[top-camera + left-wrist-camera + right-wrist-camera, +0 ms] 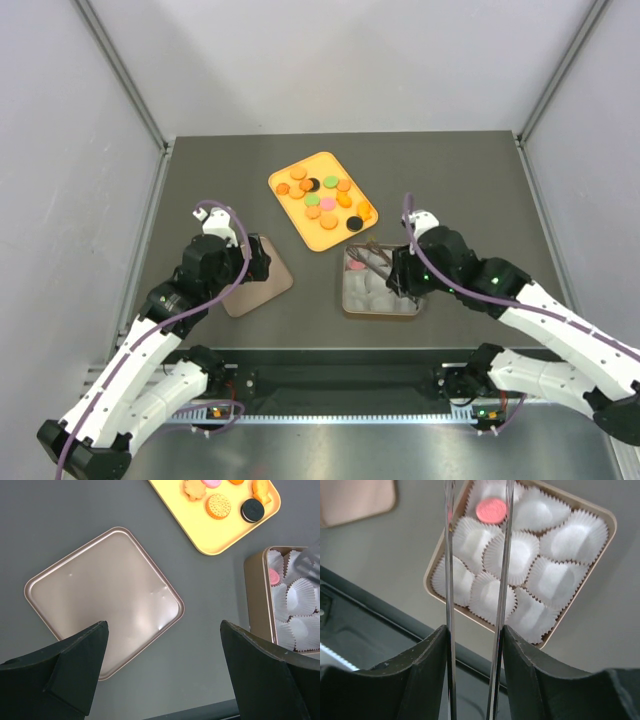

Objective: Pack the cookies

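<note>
Several cookies point(322, 200) in orange, pink, green and black lie on a yellow tray point(332, 240) at mid table. One pink cookie point(491, 510) rests in a white paper cup of the square tin point(607, 525). My right gripper point(475, 630) holds metal tongs point(449, 580). The tong arms stand apart above the tin, their tips near the pink cookie with nothing pinched between them. My left gripper point(164, 625) hangs open and empty over the table beside the tin's flat lid point(100, 600).
The tin point(347, 300) sits near the front edge, right of the lid point(258, 285). White cups fill the tin. The black base rail runs along the near edge. Grey walls close in the left, right and far sides.
</note>
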Robot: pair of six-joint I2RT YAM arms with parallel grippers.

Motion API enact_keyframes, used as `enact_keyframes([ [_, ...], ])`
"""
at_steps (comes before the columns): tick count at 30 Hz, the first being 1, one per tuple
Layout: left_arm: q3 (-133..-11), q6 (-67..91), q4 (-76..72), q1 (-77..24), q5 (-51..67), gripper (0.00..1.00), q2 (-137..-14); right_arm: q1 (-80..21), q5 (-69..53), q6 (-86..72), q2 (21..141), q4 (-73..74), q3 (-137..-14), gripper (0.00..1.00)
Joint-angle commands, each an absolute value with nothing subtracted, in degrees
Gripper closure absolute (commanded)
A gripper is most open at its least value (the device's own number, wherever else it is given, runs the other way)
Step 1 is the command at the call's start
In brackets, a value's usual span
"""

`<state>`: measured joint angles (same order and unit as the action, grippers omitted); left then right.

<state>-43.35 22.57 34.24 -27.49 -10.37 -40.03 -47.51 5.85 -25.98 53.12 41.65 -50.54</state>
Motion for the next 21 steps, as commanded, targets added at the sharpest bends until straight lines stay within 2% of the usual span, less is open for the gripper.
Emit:
enact_keyframes([
  [1, -42.9, 22.9, 33.2, -27.6, -11.1, 0.02, -40.0, -48.5, 5.0, -24.6, 50.2, 44.1, -57.0, 0.54],
  [5, -43.0, 22.9, 33.1, -27.6, -11.0, 0.02, -40.4, -48.4, 7.1, -22.7, 52.5, 44.5, -62.3, 0.53],
  [21, -43.0, 23.0, 33.4, -27.6, -11.8, 0.02, -40.2, -46.7, 10.1, -13.5, 86.2, 36.2, -78.0, 0.54],
])
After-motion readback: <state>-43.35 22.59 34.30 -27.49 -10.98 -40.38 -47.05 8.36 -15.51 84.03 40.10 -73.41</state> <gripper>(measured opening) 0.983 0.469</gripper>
